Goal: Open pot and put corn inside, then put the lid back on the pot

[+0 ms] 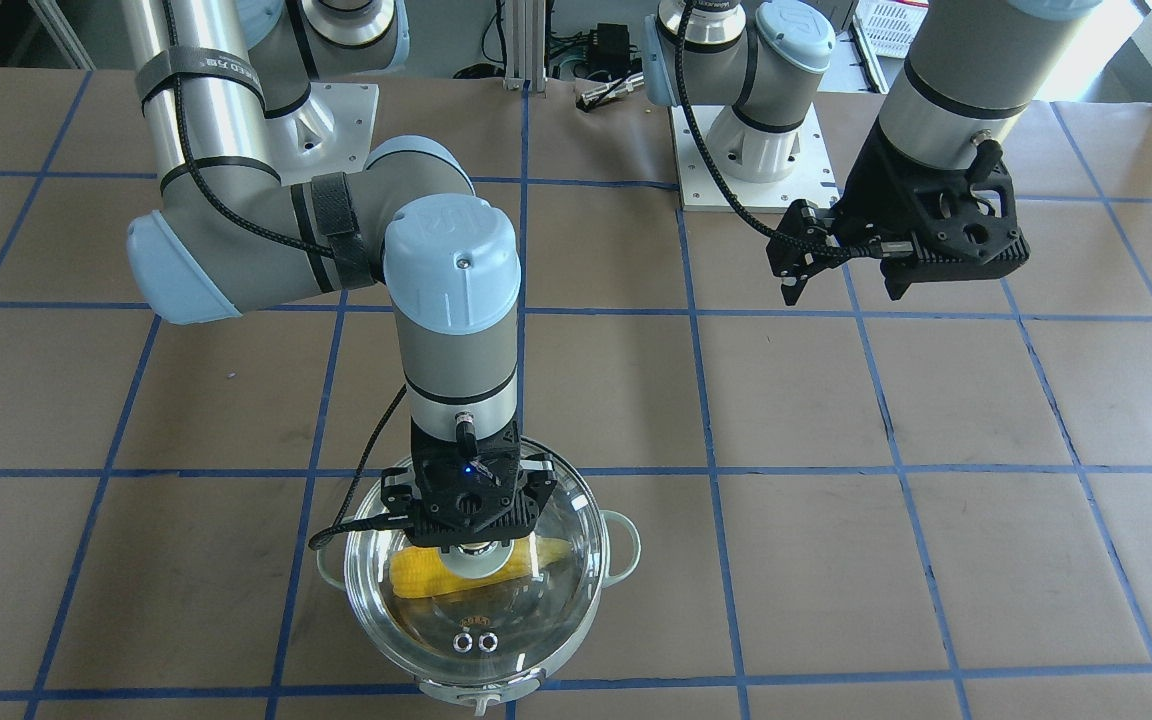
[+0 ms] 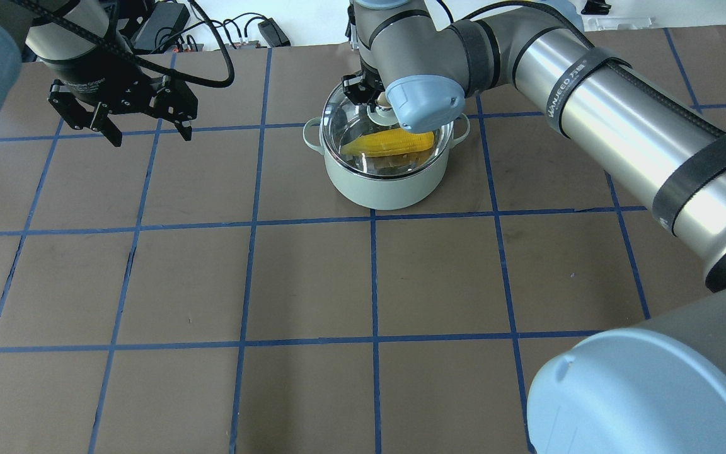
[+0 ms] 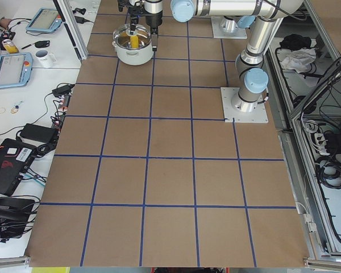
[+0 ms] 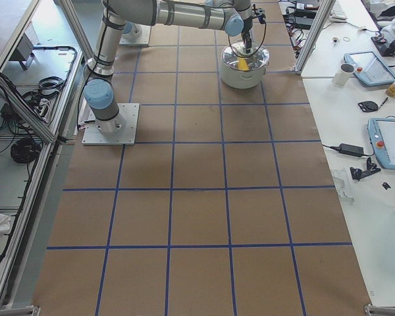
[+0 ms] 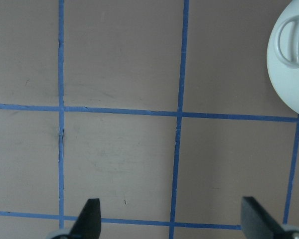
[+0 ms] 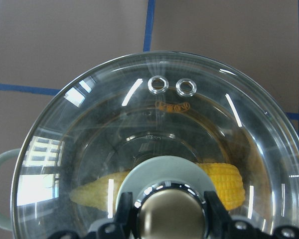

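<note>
Mint-green pot (image 2: 388,189) directly beneath right gripper (image 1: 473,545), glass lid (image 6: 189,124) over its rim, knob (image 6: 169,211) clamped between that gripper's fingers, yellow corn (image 2: 388,144) inside under lid, left gripper (image 5: 172,221) spread wide, well apart, above table (image 5: 114,64).

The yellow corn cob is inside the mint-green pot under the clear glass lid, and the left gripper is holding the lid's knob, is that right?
Not the left one. The right wrist view shows the right gripper closed on the knob of the clear glass dome lid; the yellow corn cob does lie inside the pale mint-green pot beneath it.
</note>
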`<move>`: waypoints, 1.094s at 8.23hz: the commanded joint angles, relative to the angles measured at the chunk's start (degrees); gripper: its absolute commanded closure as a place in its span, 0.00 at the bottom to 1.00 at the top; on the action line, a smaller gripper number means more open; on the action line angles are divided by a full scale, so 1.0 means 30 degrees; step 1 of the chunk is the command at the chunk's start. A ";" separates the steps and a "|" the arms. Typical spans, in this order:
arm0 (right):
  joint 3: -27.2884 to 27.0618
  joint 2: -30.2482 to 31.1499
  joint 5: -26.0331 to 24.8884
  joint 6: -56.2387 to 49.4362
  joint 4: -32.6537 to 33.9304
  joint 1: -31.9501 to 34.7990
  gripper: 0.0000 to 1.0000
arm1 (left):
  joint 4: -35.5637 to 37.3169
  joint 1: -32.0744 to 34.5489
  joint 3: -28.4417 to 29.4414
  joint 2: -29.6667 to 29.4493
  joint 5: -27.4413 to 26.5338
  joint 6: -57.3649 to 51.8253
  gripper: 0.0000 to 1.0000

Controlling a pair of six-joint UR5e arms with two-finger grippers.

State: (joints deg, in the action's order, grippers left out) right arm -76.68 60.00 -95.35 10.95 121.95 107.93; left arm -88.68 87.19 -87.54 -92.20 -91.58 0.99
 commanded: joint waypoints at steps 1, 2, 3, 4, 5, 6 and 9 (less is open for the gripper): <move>-0.0016 0.0096 0.0518 0.0625 0.0014 0.0000 0.81 | 0.0000 0.0000 0.0000 0.0000 -0.0029 -0.0006 0.00; -0.0016 0.0125 0.0522 0.0744 -0.0044 0.0000 0.81 | 0.0000 0.0000 0.0000 0.0029 0.0000 -0.0006 0.00; -0.0016 0.0096 0.0522 0.0774 -0.0045 0.0000 0.81 | 0.0000 0.0000 0.0000 0.0029 -0.0029 -0.0006 0.00; -0.0016 0.0096 0.0493 0.0746 -0.0045 0.0000 0.81 | 0.0000 0.0000 0.0000 0.0029 0.0000 -0.0006 0.00; -0.0045 0.0096 0.0435 0.0629 -0.0074 0.0000 0.81 | 0.0000 0.0000 0.0000 0.0029 -0.0029 -0.0006 0.00; -0.0074 0.0096 0.0318 0.0628 -0.0132 0.0000 0.81 | 0.0000 0.0000 0.0000 0.0029 0.0000 -0.0006 0.00; -0.0104 0.0096 0.0258 0.0482 -0.0132 0.0000 0.81 | 0.0000 0.0000 0.0000 0.0029 -0.0029 -0.0006 0.00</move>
State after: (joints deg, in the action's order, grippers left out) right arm -76.95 60.30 -94.49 12.60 121.58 107.93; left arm -88.68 87.19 -87.54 -92.11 -91.59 0.97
